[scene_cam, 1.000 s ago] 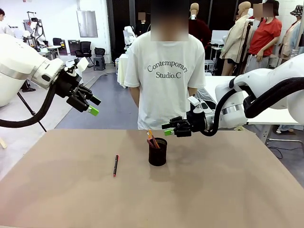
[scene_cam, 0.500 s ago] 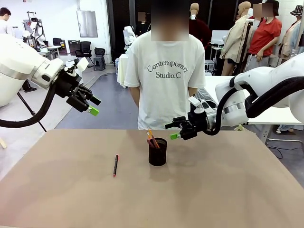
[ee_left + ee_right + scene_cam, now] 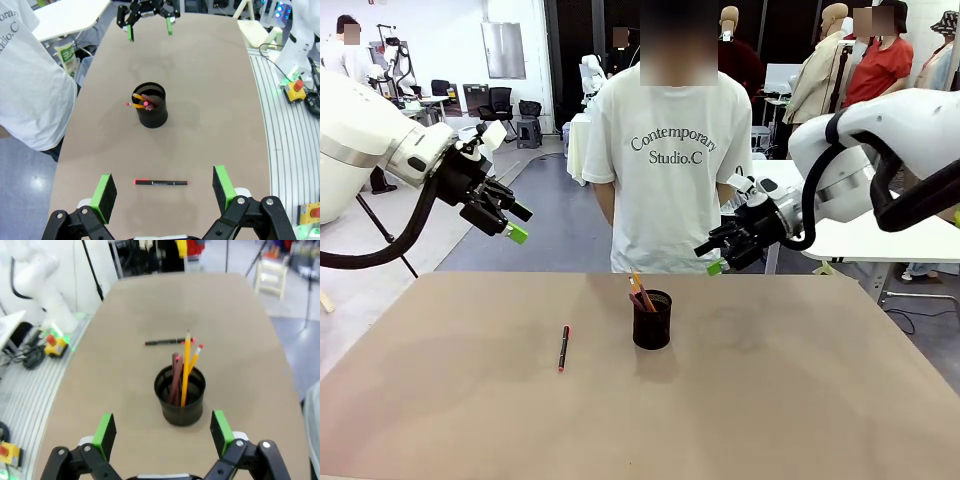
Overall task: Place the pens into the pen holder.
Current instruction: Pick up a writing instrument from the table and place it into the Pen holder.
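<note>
Pens point(image 3: 638, 290) stand bunched in the pen holder point(image 3: 652, 322), which sits on the table point(image 3: 800, 380) below my right end effector point(image 3: 710, 257) and a little toward its left. On that wrist camera I see the holder straight ahead, framed between the spread fingers point(image 3: 105, 432). Orange-yellow pencils and darker reddish sticks poke above its rim at a tilt. One more, a black pen point(image 3: 563, 348) with red ends, lies flat on the table apart from the holder, on the side of it away from the right end effector. My right end effector hangs in the air with its fingers wide apart and nothing between them, close in front of the person point(image 3: 670, 170) standing at the far edge of the table.

My left end effector point(image 3: 518, 223) sits high above the table, well off from both the holder and the loose black pen. It too is spread and empty. Looking along it on the left wrist camera, I see the black pen lying crosswise on the table below, between its two fingers. The holder is beyond the pen, and the right end effector is farther on past the holder.
</note>
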Controlling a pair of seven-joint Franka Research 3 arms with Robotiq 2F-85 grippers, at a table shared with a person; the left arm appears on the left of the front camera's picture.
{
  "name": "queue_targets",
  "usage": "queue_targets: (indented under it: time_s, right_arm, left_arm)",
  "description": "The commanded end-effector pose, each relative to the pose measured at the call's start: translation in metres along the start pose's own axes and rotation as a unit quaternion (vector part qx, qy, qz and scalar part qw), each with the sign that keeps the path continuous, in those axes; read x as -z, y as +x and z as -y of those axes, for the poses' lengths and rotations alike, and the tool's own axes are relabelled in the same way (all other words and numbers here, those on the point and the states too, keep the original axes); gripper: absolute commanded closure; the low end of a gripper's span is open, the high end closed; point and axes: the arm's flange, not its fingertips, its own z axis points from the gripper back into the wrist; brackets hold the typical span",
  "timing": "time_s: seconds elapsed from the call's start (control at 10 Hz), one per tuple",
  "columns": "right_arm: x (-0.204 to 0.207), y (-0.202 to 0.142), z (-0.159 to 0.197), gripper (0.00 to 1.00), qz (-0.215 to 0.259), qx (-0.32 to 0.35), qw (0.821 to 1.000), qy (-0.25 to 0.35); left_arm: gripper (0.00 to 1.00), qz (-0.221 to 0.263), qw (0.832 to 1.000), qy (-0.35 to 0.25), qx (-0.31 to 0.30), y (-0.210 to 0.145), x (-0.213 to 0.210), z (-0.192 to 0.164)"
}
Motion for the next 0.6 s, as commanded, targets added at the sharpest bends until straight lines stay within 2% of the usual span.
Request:
queue_targets:
  time_s: [0.0, 0.2, 0.4, 0.5]
  right_arm:
    - [-0.016, 0.018, -0.016, 0.00, -0.047, 0.008, 0.998, -0.034]
    - [-0.040, 0.038, -0.035, 0.00, -0.078, -0.011, 0.994, -0.075]
    - [-0.066, 0.051, -0.039, 0.00, -0.102, -0.009, 0.988, -0.113]
    - [-0.073, 0.053, -0.051, 0.00, -0.102, 0.003, 0.988, -0.112]
  left_arm:
    - [0.00, -0.008, 1.000, 0.002, -0.004, 0.001, -0.002, 0.002]
    - [0.00, -0.008, 1.000, 0.002, -0.004, 0.001, -0.002, 0.002]
    - [0.00, -0.008, 1.000, 0.002, -0.004, 0.001, -0.002, 0.002]
    - [0.00, -0.008, 1.000, 0.002, -0.004, 0.001, -0.002, 0.002]
